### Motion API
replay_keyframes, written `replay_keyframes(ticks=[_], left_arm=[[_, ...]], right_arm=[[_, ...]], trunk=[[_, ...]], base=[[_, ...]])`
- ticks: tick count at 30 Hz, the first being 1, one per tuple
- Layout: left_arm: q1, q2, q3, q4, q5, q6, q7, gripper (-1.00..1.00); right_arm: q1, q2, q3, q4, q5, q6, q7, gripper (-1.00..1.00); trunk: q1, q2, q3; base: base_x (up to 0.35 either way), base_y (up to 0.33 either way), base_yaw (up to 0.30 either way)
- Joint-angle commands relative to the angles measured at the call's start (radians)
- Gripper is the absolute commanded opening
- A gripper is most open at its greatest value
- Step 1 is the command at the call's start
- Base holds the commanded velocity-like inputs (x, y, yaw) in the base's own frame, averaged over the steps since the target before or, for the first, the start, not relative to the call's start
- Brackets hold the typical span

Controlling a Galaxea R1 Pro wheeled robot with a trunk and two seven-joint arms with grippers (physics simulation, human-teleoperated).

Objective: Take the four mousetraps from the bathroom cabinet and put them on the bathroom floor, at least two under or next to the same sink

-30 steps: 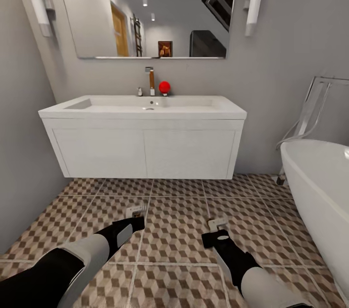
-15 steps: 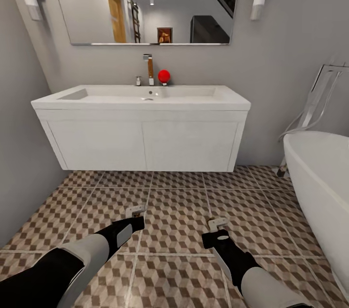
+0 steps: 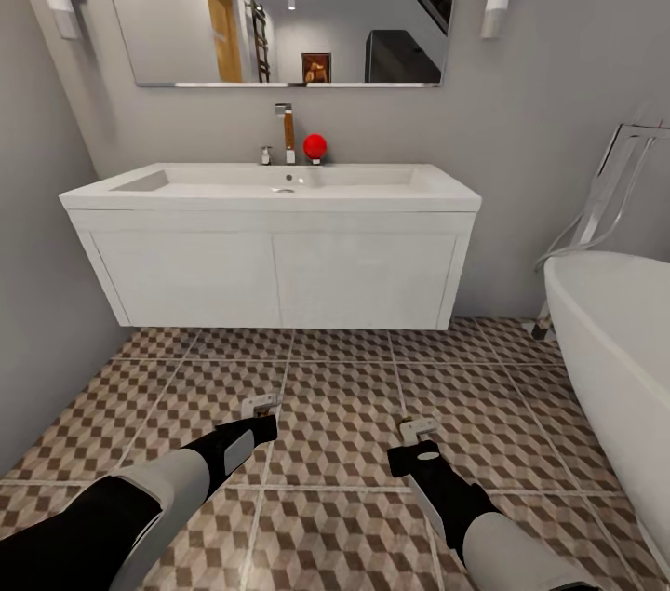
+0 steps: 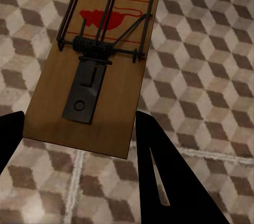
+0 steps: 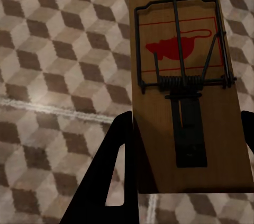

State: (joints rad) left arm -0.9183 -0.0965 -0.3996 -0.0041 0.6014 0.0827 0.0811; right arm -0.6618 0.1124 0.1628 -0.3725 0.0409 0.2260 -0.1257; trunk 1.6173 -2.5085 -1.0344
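Reaching out low over the bathroom floor (image 3: 335,405), both arms sit in the lower part of the head view, each carrying a mousetrap. The left gripper (image 3: 261,407), lower left of centre, has its dark fingers (image 4: 159,181) clamped on the near end of one mousetrap (image 4: 100,60), a brown wooden board with a black wire spring and a red mouse print. The right gripper (image 3: 419,430), lower right of centre, has its fingers (image 5: 108,181) closed the same way on a second mousetrap (image 5: 185,91). Both traps hang above the cube-patterned tiles. Ahead, across the middle of the head view, a white wall-hung sink (image 3: 279,191) stands under a mirror (image 3: 279,5), with a white bathtub (image 3: 614,340) at the right edge.
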Motion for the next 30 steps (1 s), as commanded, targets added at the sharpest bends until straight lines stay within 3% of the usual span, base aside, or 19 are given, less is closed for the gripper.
replay_keyframes(ticks=[1, 28, 30], left_arm=[[-0.001, 0.0, -0.008, 0.0, 0.005, 0.004, 0.002, -1.0], [-0.001, 0.0, -0.008, 0.0, 0.005, 0.005, 0.003, -1.0], [-0.001, 0.0, -0.008, 0.0, 0.005, 0.005, 0.003, -1.0]], right_arm=[[0.0, -0.001, 0.007, -0.002, 0.004, 0.009, -0.006, -1.0], [0.0, -0.001, 0.007, -0.002, 0.004, 0.008, -0.006, -1.0], [0.0, -0.001, 0.007, -0.002, 0.004, 0.008, -0.006, -1.0]], trunk=[[0.0, 0.0, -0.001], [0.0, 0.0, -0.001], [0.001, -0.001, -0.009]], base=[[0.0, 0.0, 0.0], [0.0, 0.0, 0.0], [0.0, 0.0, 0.0]])
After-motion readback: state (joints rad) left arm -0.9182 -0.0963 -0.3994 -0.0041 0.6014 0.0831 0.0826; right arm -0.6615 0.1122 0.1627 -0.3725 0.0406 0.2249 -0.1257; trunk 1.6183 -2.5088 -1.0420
